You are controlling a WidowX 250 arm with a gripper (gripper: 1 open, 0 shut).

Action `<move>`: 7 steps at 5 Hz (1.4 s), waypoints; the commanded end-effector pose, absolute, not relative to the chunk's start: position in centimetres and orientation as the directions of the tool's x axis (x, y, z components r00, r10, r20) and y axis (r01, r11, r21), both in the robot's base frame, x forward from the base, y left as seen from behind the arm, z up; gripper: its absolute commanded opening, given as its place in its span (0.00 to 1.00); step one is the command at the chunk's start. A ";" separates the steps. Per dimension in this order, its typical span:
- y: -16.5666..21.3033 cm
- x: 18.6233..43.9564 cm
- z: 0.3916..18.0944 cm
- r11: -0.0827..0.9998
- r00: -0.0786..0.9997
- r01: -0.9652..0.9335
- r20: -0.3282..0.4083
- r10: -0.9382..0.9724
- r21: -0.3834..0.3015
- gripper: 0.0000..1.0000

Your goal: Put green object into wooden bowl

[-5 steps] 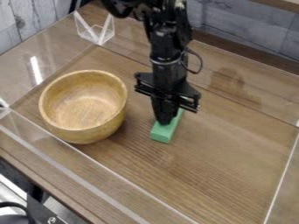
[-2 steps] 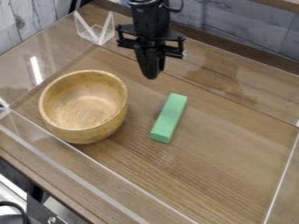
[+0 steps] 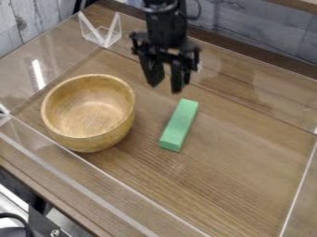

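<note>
The fingers (image 3: 165,81) hang spread apart, dark prongs pointing down with clear gaps between them, and they hold nothing; they hover above the worktop (image 3: 235,176), up and a little left of the green object (image 3: 180,124), and do not touch it; the black arm (image 3: 162,28) that bears them comes down from the top edge of the view.

The green object, a plain mint-green bar, lies flat on the worktop with its long side running from upper right to lower left; it sits to the right of the wooden bowl (image 3: 88,112), near it but apart, with a strip of bare wood grain between the two; nothing rests on it.

The wooden bowl stands upright on the left half of the worktop, round and deep, light tan with grain showing on its inner wall; nothing lies inside it, so the bar is still outside.

A clear plastic wall (image 3: 148,199) runs round the working area, its near edge crossing the lower part of the view; a small clear bracket (image 3: 102,32) stands at the far left corner behind the bowl.
</note>
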State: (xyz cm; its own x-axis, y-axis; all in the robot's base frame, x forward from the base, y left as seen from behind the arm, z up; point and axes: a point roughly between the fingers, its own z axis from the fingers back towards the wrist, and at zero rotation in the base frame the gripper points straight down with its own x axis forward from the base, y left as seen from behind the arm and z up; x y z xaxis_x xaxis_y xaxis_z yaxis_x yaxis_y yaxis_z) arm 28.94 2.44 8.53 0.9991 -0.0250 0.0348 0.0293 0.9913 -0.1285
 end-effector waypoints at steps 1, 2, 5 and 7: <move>1.6 28.9 7.8 0.989 0.994 0.090 0.077 -0.081 -0.117 1.00; 0.6 28.9 5.5 0.985 0.990 0.134 0.066 -0.127 -0.111 1.00; 0.9 29.0 4.1 0.945 0.951 0.308 0.051 -0.304 -0.107 0.00; 1.7 29.9 7.4 0.966 0.971 0.234 0.080 -0.227 -0.107 0.00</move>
